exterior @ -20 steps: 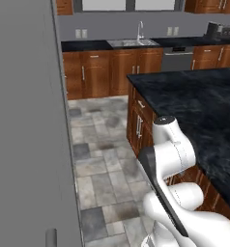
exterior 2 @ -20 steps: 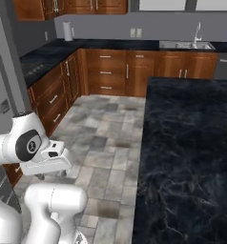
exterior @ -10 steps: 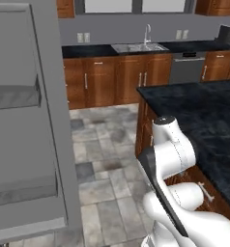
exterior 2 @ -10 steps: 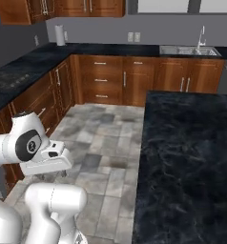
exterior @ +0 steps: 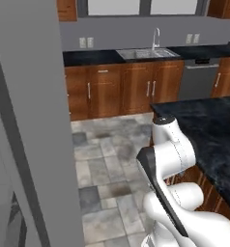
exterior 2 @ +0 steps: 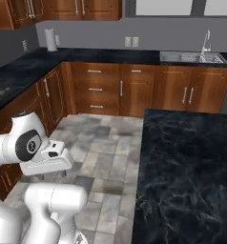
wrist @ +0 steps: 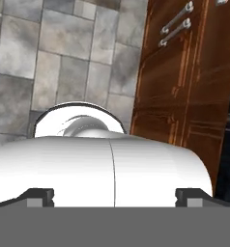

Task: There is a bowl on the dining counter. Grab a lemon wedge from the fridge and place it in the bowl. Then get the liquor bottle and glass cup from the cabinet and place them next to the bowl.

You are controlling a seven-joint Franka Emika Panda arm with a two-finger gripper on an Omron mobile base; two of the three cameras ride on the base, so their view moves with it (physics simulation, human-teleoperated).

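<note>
The base has driven forward, passing the fridge [exterior: 30, 120] close on the left; gripper [wrist: 114, 198] wide, empty; dining counter [exterior 2: 187, 167] alongside; turning risks clipping its edge.

Even, shadowless rendered light fills the kitchen; the tiled floor [exterior: 112, 159] looks soft and blurred, the black marble dining counter [exterior 2: 187, 167] carries a faint sheen, and the wood cabinet front [wrist: 184, 96] shows pale streaky glare.
</note>
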